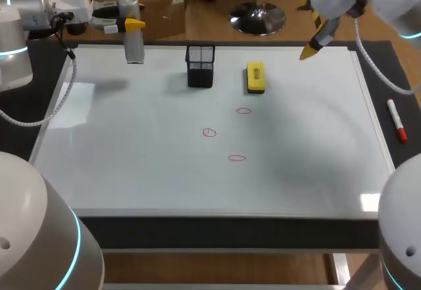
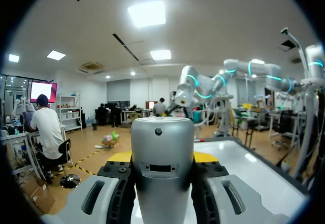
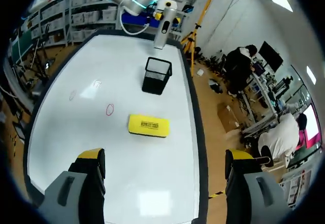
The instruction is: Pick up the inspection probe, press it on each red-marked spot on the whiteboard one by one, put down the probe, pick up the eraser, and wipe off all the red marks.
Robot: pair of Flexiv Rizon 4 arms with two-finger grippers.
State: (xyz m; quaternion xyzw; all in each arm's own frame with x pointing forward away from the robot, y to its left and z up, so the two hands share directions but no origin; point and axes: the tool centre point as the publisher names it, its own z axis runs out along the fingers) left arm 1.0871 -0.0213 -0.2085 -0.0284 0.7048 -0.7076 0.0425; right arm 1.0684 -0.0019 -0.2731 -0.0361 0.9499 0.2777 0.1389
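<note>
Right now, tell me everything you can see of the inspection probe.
The inspection probe is a silver-grey cylinder, seemingly metal, with a rounded top. The left wrist view shows a small dark dot and a dark rectangular slot on its side. It stands upright, clamped from both sides by the left end effector, over the far left corner of the whiteboard. Its lower end does not touch the board.
</note>
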